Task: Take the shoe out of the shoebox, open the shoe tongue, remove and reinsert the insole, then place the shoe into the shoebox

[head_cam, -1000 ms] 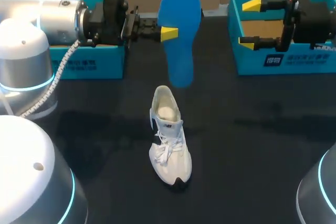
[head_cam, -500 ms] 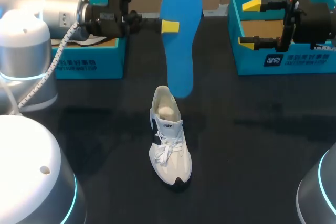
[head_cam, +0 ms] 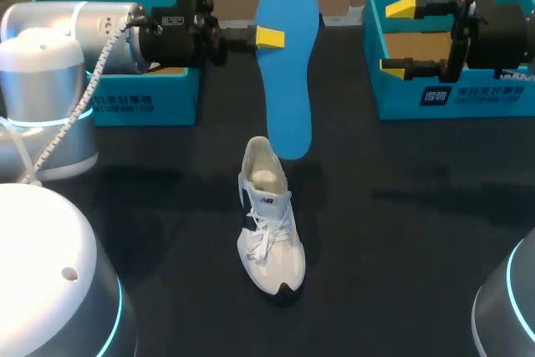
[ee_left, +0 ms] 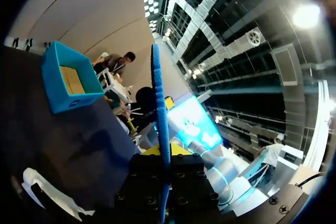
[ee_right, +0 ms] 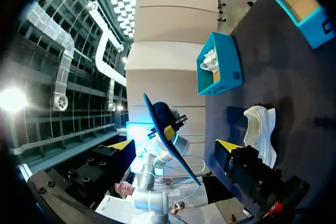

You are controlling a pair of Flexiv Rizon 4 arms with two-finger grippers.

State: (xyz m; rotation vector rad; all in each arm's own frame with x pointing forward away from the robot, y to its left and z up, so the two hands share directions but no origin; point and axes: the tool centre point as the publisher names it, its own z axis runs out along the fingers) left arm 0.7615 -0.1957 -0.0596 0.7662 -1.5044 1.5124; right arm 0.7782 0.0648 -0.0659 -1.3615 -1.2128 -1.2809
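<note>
Left box [head_cam: 142, 102], back-left of shoe [head_cam: 269, 223]: mostly hidden behind left arm [head_cam: 84, 27], contents unreadable. Left gripper [head_cam: 272, 37] clamped on blue insole [head_cam: 288, 81], which hangs in the air behind the shoe with its lower end well above the table. One yellow tip shows; the other finger is hidden behind the insole. Left wrist view: insole edge-on [ee_left: 159, 119], shoe cut off. Shoe upright on table [head_cam: 401, 232]. Right gripper [head_cam: 397, 35], back-right of shoe, over right box [head_cam: 468, 98]: fingers wide apart, nothing between them, box interior partly blocked.
</note>
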